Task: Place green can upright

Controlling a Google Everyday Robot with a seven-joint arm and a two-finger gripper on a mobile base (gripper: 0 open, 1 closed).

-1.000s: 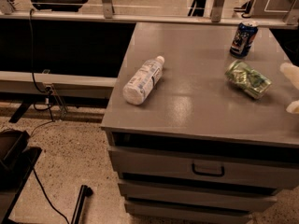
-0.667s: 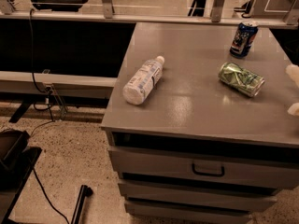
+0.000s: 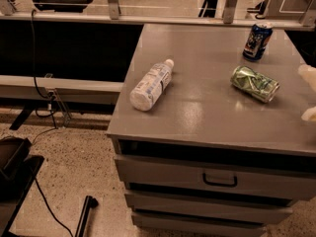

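The green can (image 3: 255,83) lies on its side on the right part of the grey cabinet top (image 3: 207,117). It is dented and shiny, and its long axis runs from upper left to lower right. My gripper (image 3: 310,95) shows only at the right edge of the view, as two pale fingertips (image 3: 308,75) just right of the can. The fingertips stand apart with nothing between them. They do not touch the can.
A dark-blue can (image 3: 257,41) stands upright at the back right of the top. A white plastic bottle (image 3: 150,84) lies on its side near the left edge. A drawer with a handle (image 3: 219,180) is below. Cables and a dark base (image 3: 15,172) are on the floor at left.
The green can has shifted slightly left, away from the fingertips, and has come to rest. The gripper has barely moved.
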